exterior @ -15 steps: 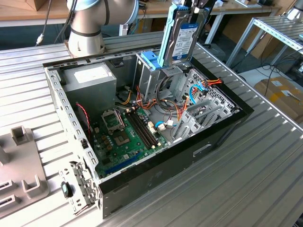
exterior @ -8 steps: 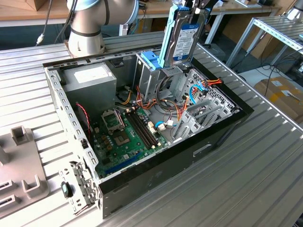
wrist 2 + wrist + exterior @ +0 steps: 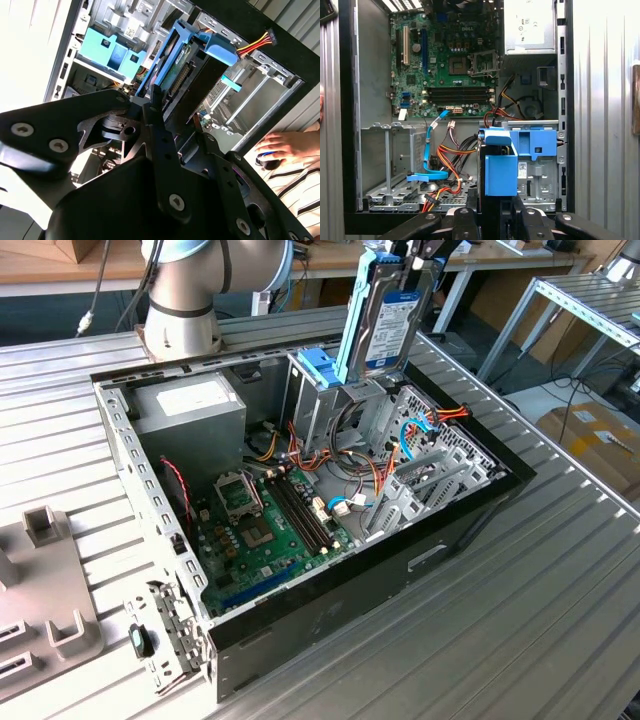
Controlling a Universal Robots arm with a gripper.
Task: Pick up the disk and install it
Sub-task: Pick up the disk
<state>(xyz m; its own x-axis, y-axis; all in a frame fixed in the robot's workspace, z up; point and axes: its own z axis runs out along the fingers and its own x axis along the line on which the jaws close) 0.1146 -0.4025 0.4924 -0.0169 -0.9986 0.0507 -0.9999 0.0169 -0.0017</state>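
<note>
Hand [image 3: 497, 206] holds the disk [image 3: 392, 325] on edge, long axis near-vertical.

Exterior view: computer case [image 3: 330, 625] sitting mid-frame on table [image 3: 560, 570]. At upper centre the disk [image 3: 388, 325] is standing upright over drive cage [image 3: 360, 405]. Power supply [image 3: 190, 410] lying left of it, motherboard [image 3: 260, 530] below.

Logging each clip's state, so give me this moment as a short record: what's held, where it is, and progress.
held: the disk, upright, clamped in the gripper
place: lower end at the drive cage of the open computer case
progress: not seated; most of it stands above the case
nearby: a person's hand beside the case
</note>
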